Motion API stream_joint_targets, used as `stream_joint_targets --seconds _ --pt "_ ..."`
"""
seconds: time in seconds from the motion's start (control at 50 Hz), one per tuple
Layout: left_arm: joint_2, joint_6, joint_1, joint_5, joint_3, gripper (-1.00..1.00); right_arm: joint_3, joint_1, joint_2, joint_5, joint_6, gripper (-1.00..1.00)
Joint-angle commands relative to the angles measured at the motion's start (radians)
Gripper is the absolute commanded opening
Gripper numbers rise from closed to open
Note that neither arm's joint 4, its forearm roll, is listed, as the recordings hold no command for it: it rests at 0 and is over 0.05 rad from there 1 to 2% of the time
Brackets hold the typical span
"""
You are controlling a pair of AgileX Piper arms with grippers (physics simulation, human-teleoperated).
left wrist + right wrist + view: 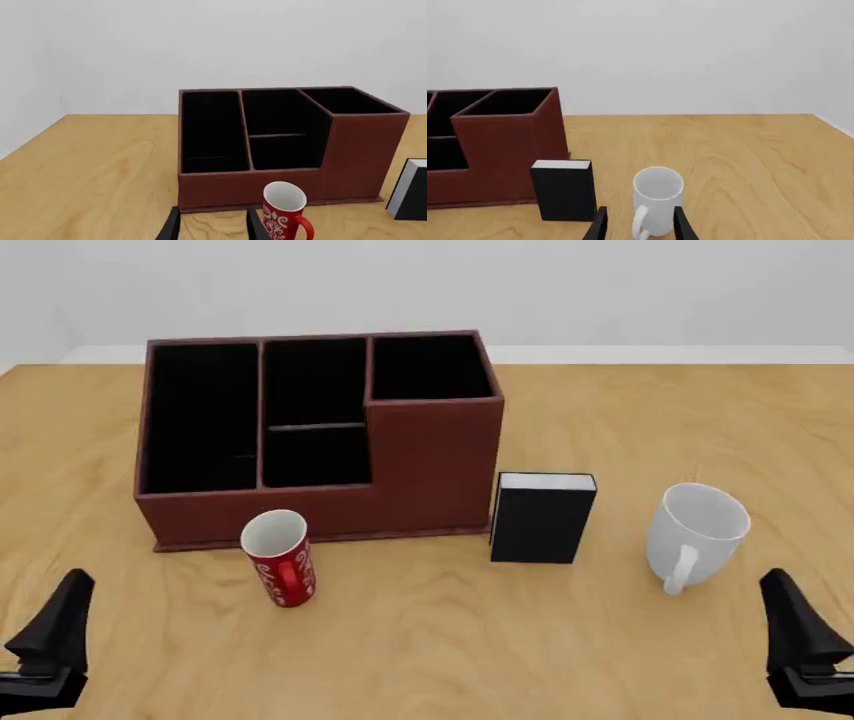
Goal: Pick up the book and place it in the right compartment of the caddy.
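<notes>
The black book (541, 520) with white page edges stands upright on the table just right of the caddy (434, 465); it also shows in the right wrist view (564, 192) and at the edge of the left wrist view (410, 192). The right compartment (427, 368) is the tall square corner section, black inside with nothing in it. My left gripper (51, 635) hovers low at the near left corner, open, fingers (172, 226) apart with nothing between them. At the near right my right gripper (801, 640) is open too, its fingers (682, 225) framing the white mug from a distance.
A red patterned mug (280, 558) stands in front of the caddy's left half. A white mug (697, 532) stands right of the book, handle toward me. The caddy's long narrow section (200, 415) and two small middle sections hold nothing. A white wall lies beyond the far table edge.
</notes>
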Motion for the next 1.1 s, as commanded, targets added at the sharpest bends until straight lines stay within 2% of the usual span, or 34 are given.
stream_joint_targets --seconds 0.02,0.04,0.06,0.08,0.12,0.16,0.18,0.2,0.24,0.28,0.32,0.34,0.36,0.4,0.46,0.48,0.5,0.52,0.54,0.6,0.62,0.66,0.7,0.72,0.78,0.82,0.84,0.86,0.94,0.96,1.04,1.1 --pt "0.005 0.0 0.0 -0.001 -0.003 1.0 -0.013 -0.013 0.006 0.015 0.01 1.0" --pt "0.005 0.0 0.0 -0.001 -0.003 1.0 -0.024 0.009 0.004 0.011 0.033 1.0" --pt "0.005 0.0 0.0 -0.001 -0.003 1.0 -0.035 0.05 0.036 0.018 -0.003 1.0" --pt "0.005 0.0 0.0 -0.001 -0.003 1.0 -0.039 0.054 0.067 0.003 -0.024 1.0" --pt "0.005 0.0 0.0 -0.001 -0.003 1.0 -0.061 0.084 0.09 0.014 0.0 1.0" --pt "0.005 0.0 0.0 -0.001 -0.003 1.0 -0.083 0.08 0.115 0.023 -0.046 1.0" --pt "0.005 0.0 0.0 -0.001 -0.003 1.0 -0.106 0.103 0.158 0.026 -0.035 1.0" --pt "0.005 0.0 0.0 -0.001 -0.003 1.0 -0.106 0.094 0.219 -0.003 -0.069 1.0" --pt "0.005 0.0 0.0 -0.001 -0.003 1.0 -0.133 0.112 0.229 0.016 -0.092 1.0" --pt "0.005 0.0 0.0 -0.001 -0.003 1.0 -0.142 0.105 0.342 -0.022 -0.133 1.0" --pt "0.005 0.0 0.0 -0.001 -0.003 1.0 -0.175 0.122 0.332 0.011 -0.137 1.0" --pt "0.005 0.0 0.0 -0.001 -0.003 1.0 -0.179 0.124 0.4 -0.007 -0.158 1.0" --pt "0.005 0.0 0.0 -0.001 -0.003 1.0 -0.185 0.119 0.401 -0.006 -0.181 1.0" --pt "0.005 0.0 0.0 -0.001 -0.003 1.0 -0.225 0.137 0.412 0.03 -0.133 1.0" --pt "0.005 0.0 0.0 -0.001 -0.003 1.0 -0.25 0.123 0.457 0.038 -0.253 1.0" --pt "0.005 0.0 0.0 -0.001 -0.003 1.0 -0.257 0.117 0.471 0.039 -0.265 1.0" --pt "0.005 0.0 0.0 -0.001 -0.003 1.0 -0.284 0.116 0.484 0.055 -0.244 1.0" --pt "0.005 0.0 0.0 -0.001 -0.003 1.0 -0.29 0.119 0.488 0.059 -0.246 1.0" --pt "0.005 0.0 0.0 -0.001 -0.003 1.0 -0.305 0.122 0.509 0.067 -0.296 1.0" --pt "0.005 0.0 0.0 -0.001 -0.003 1.0 -0.356 0.145 0.536 0.108 -0.313 1.0" --pt "0.005 0.0 0.0 -0.001 -0.003 1.0 -0.352 0.134 0.575 0.097 -0.38 1.0" --pt "0.005 0.0 0.0 -0.001 -0.003 1.0 -0.38 0.159 0.6 0.126 -0.431 1.0" --pt "0.005 0.0 0.0 -0.001 -0.003 1.0 -0.421 0.15 0.632 0.157 -0.433 1.0" --pt "0.005 0.0 0.0 -0.001 -0.003 1.0 -0.45 0.184 0.625 0.192 -0.424 1.0" --pt "0.005 0.0 0.0 -0.001 -0.003 1.0 -0.495 0.183 0.666 0.232 -0.512 1.0" --pt "0.005 0.0 0.0 -0.001 -0.003 1.0 -0.514 0.149 0.72 0.249 -0.569 1.0" --pt "0.005 0.0 0.0 -0.001 -0.003 1.0 -0.534 0.133 0.739 0.256 -0.571 1.0" --pt "0.005 0.0 0.0 -0.001 -0.003 1.0 -0.568 0.142 0.746 0.284 -0.544 1.0" --pt "0.005 0.0 0.0 -0.001 -0.003 1.0 -0.626 0.153 0.791 0.343 -0.598 1.0" --pt "0.005 0.0 0.0 -0.001 -0.003 1.0 -0.63 0.152 0.799 0.354 -0.632 1.0" --pt "0.005 0.0 0.0 -0.001 -0.003 1.0 -0.697 0.149 0.839 0.406 -0.679 1.0" --pt "0.005 0.0 0.0 -0.001 -0.003 1.0 -0.765 0.168 0.869 0.461 -0.69 1.0"
